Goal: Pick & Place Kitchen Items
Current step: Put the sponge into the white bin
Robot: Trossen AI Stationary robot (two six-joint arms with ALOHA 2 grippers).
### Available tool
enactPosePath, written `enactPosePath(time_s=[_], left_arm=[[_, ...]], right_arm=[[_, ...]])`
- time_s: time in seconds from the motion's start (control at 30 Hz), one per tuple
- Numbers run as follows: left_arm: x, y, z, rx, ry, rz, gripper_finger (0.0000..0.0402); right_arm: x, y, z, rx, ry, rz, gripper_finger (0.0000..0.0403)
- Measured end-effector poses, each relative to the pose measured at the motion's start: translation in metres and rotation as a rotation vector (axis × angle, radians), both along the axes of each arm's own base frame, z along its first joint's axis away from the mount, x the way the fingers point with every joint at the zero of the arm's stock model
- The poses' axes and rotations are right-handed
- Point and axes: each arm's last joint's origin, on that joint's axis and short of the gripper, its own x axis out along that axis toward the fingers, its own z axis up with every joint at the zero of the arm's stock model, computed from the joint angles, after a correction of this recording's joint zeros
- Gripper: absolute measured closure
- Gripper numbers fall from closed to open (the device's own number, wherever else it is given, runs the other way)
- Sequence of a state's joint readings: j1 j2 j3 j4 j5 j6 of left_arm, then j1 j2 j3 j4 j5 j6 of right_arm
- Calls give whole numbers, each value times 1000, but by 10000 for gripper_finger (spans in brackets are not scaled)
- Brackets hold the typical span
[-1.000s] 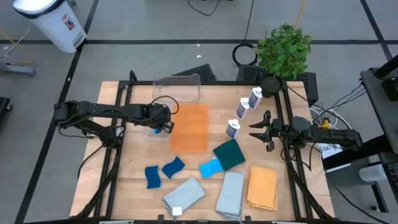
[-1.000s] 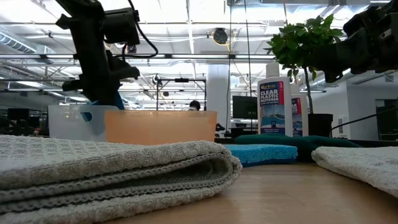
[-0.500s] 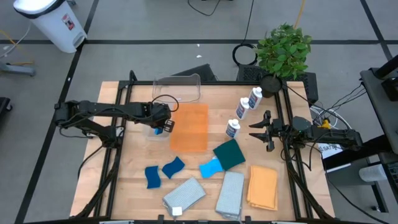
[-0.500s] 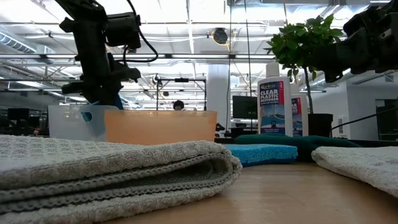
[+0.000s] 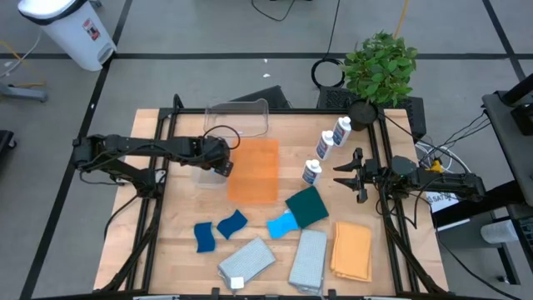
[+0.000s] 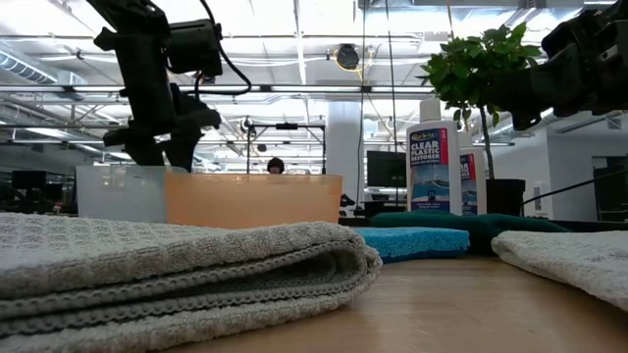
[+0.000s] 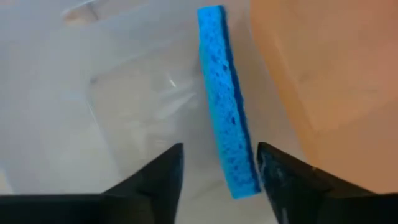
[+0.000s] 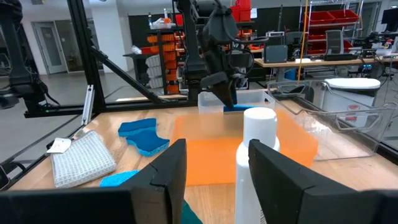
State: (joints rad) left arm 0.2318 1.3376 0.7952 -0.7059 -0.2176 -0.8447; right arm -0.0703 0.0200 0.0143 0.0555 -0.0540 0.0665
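Landmark: the orange bin (image 5: 254, 170) in the middle of the worktop (image 5: 183, 225).
Left gripper (image 5: 221, 167): it hangs just left of the orange bin, over a small clear tub (image 5: 204, 175) that sits against the bin's left side. Its jaws are apart. Nothing is in them.
Blue sponge (image 7: 226, 102): it stands on its edge inside the small clear tub, between the two fingers (image 7: 152, 180) of the left gripper and next to the orange bin's wall. It sits closer to one finger; I cannot tell if it touches it.
Right gripper (image 5: 338, 177): it waits to the right of the orange bin, near the bottles. Its jaws are apart and hold nothing.
White bottles (image 5: 312, 172): three of them stand in a slanted row just right of the orange bin.
Green pad (image 5: 306, 206): below the bin's right corner, lying partly on a light blue pad (image 5: 281, 224).
Two more blue sponges (image 5: 218, 230): below the orange bin, a bit to the left.
Grey cloths (image 5: 247, 260): two, near the front edge, well below the bin.
Orange cloth (image 5: 351, 249): right of the grey cloths.
Big clear tub (image 5: 236, 119): just behind the orange bin.
Plant (image 5: 381, 68): behind the worktop's far right corner.
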Motion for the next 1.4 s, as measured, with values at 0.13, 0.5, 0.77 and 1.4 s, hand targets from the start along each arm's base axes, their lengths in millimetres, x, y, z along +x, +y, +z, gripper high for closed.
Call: enactPosePath(time_s=[0.13, 0.5, 0.77, 1.4], left_arm=[[-3, 5, 2, -6, 0, -6, 142], [-14, 10, 6, -3, 46, 33, 128], [-23, 10, 4, 38, 141, 130, 128], [-42, -30, 49, 15, -163, 27, 128]], right_arm=[[0, 0, 0, 0, 0, 0, 257], [0, 0, 0, 0, 0, 0, 257], [0, 0, 0, 0, 0, 0, 257], [0, 0, 0, 0, 0, 0, 256]])
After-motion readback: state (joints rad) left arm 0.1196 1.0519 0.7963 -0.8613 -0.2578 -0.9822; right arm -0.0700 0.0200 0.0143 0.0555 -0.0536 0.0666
